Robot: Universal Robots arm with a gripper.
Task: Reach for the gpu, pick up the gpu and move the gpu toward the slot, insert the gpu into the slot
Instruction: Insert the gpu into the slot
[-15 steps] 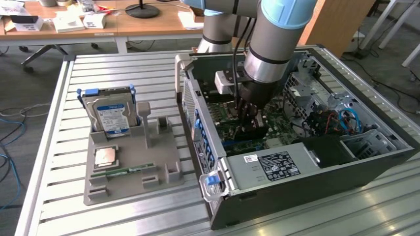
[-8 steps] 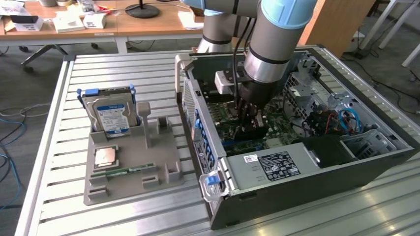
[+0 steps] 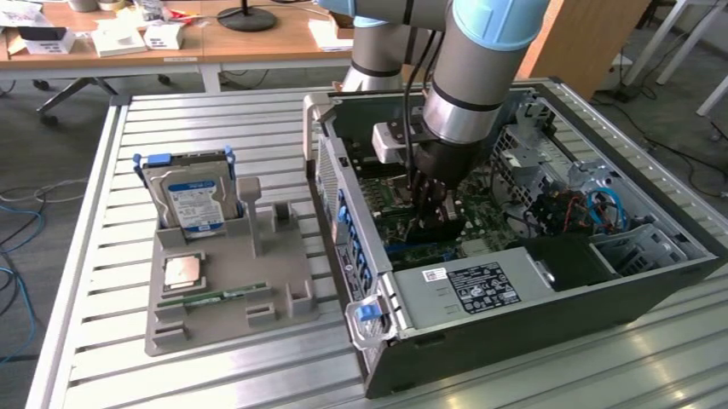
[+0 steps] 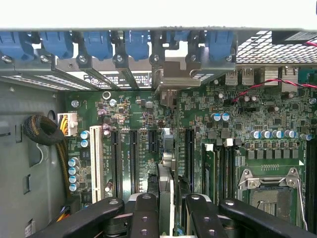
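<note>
wrist view: nearest the camera, the black fingers of the claw stand partly closed and pinch the gpu, which runs edge-on away from them as a thin upright card. its silver bracket at the far end sits against the row of blue-clipped rear openings of the computer case. the card stands over the green motherboard, among the long parallel connectors; whether its lower edge is seated in the slot cannot be told. beside it lie a white connector and, further off, the square silver processor socket. a bundle of sleeved cables curls by the grey case wall.

exterior view: on the slatted metal tabletop a grey holder tray carries a small green memory stick, a processor chip and, behind them, the blue-labelled hard drive. to the exterior view's right the open case holds the claw, reaching straight down to the motherboard with the arm above it. the slot shows as a blue strip just below the claw. wooden desks stand beyond.
</note>
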